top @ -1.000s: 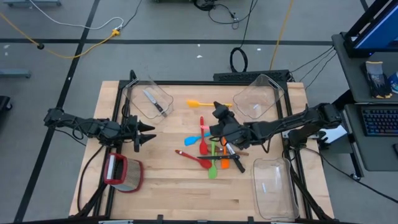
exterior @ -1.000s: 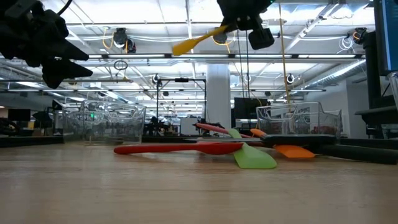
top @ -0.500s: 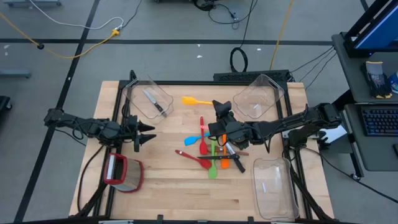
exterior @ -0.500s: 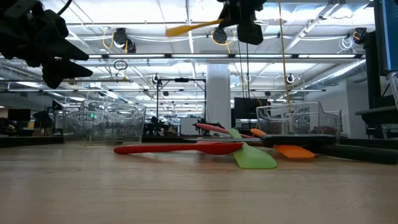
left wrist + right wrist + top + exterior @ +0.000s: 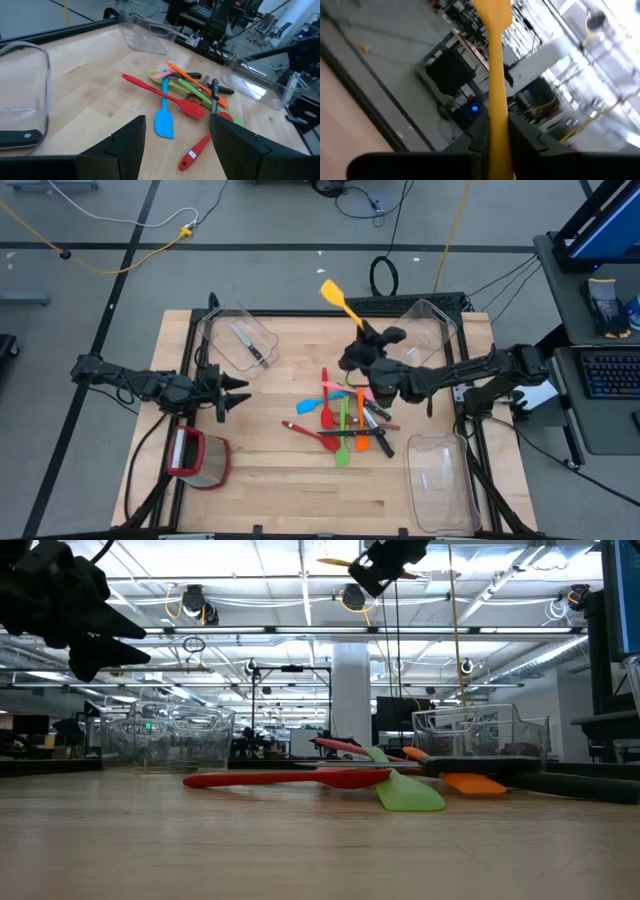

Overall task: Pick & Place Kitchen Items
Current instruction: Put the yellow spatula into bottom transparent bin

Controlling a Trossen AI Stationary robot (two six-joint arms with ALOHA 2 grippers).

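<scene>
Yellow spatula (image 5: pixel 339 300) clamped in right gripper (image 5: pixel 365 336), now swung up toward 12 o'clock, raised higher than before, left gripper (image 5: pixel 238 393) held wide, unmoved at 9 o'clock.

Two dark, slim jointed arms, each ending in a black end effector with two pointed, angular fingers.

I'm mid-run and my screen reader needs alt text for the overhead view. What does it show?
The right gripper holds a yellow spatula raised over the table's far edge, near a clear bin. Below it, a pile of colored utensils lies mid-table. The left gripper waits open at the left, between a bin holding a knife and a red-rimmed container.
</scene>
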